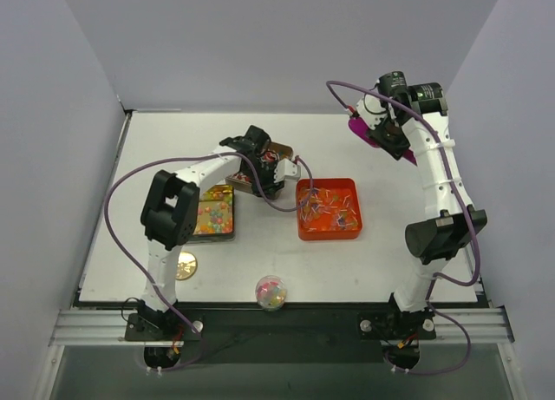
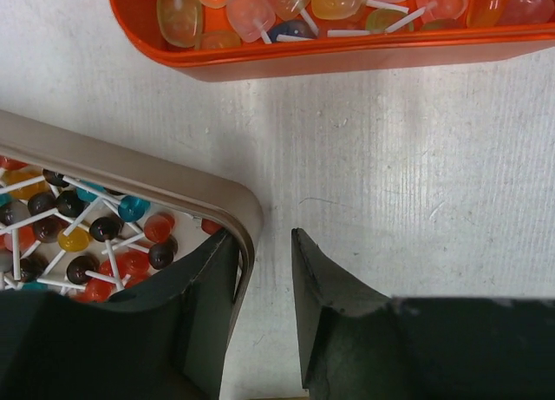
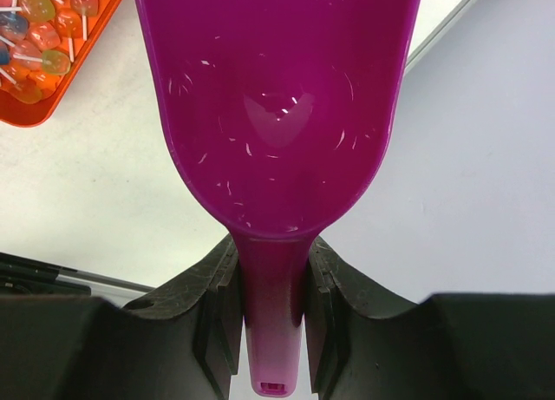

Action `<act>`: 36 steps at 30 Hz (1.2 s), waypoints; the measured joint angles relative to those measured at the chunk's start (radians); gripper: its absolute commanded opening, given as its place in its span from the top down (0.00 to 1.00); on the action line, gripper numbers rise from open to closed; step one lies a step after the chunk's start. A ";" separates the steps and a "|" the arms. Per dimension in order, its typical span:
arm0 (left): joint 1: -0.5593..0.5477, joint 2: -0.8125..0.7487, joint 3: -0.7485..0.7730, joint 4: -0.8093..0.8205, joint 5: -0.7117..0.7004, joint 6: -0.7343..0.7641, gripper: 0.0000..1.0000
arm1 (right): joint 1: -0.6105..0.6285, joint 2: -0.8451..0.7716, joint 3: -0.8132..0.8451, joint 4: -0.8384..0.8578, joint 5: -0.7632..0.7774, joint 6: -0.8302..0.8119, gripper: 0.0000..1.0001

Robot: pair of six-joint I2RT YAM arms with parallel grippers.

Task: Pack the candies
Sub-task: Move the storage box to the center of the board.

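Left claw (image 2: 263, 244): part open, astride the corner of the tin (image 2: 130, 170). One finger is inside among the candies (image 2: 87, 235), the other outside, with bare table (image 2: 390, 200) showing between it and the wall. Nothing gripped.

Right claw (image 3: 274, 248): closed on the handle of the purple scoop (image 3: 277, 114). The bowl is empty, held at 1 o'clock of the orange tray (image 1: 329, 236) and well apart from it.

Candies: many lie in the orange tray, at 12 o'clock in my left wrist view. Others are in the tin.

Risks, as I judge them:
- Closing the left claw could trap a stick or sweet against the wall. The grip would then slip and the tin tip, spilling.
- A corner hold is off-centre, so a lift may swing the tin.
- The scoop handle looks smooth and tapered. A loaded bowl could twist in my right claw and shed candies onto the table.
- Tin and tray sit near each other, so my two arms may crowd if both work there.
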 measured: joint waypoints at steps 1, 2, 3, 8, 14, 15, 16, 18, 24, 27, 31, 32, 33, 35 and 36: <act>-0.006 0.002 0.000 0.002 -0.008 -0.003 0.62 | 0.000 0.000 0.002 0.000 -0.001 0.000 1.00; -0.012 0.003 0.000 0.003 -0.015 -0.006 0.62 | 0.000 0.000 0.004 0.000 -0.001 0.000 1.00; -0.018 0.005 0.000 0.005 -0.022 -0.011 0.63 | 0.000 0.000 0.004 0.000 -0.002 0.000 1.00; -0.064 0.031 0.005 0.010 -0.061 -0.060 0.66 | 0.000 0.000 0.004 -0.001 -0.002 0.000 1.00; -0.101 0.050 0.015 0.017 -0.109 -0.139 0.71 | 0.000 0.000 0.007 -0.001 -0.006 0.000 1.00; -0.105 0.050 0.015 0.022 -0.116 -0.159 0.71 | 0.000 0.000 0.011 -0.002 -0.006 0.000 1.00; -0.106 0.050 0.015 0.027 -0.121 -0.175 0.74 | 0.001 0.000 0.015 -0.002 -0.008 0.000 1.00; -0.109 0.049 0.015 0.034 -0.130 -0.203 0.76 | 0.002 0.000 0.021 -0.003 -0.008 0.000 1.00; -0.116 0.044 0.013 0.046 -0.134 -0.299 0.82 | 0.005 0.000 0.032 -0.005 -0.008 0.000 1.00; -0.132 0.044 0.029 0.040 -0.147 -0.360 0.82 | 0.011 0.003 0.032 -0.005 -0.008 0.000 1.00; -0.170 0.046 0.066 0.031 -0.167 -0.433 0.83 | 0.021 0.003 0.032 -0.005 -0.007 0.000 1.00; -0.177 0.046 0.067 0.031 -0.169 -0.446 0.82 | 0.023 0.003 0.032 -0.005 -0.007 0.000 1.00; -0.187 0.046 0.067 0.031 -0.172 -0.461 0.83 | 0.023 0.003 0.032 -0.005 -0.007 0.000 1.00; -0.200 0.046 0.059 0.034 -0.179 -0.485 0.83 | 0.026 0.003 0.032 -0.005 -0.007 0.000 1.00; -0.206 0.044 0.050 0.039 -0.182 -0.499 0.83 | 0.027 0.003 0.032 -0.005 -0.006 0.000 1.00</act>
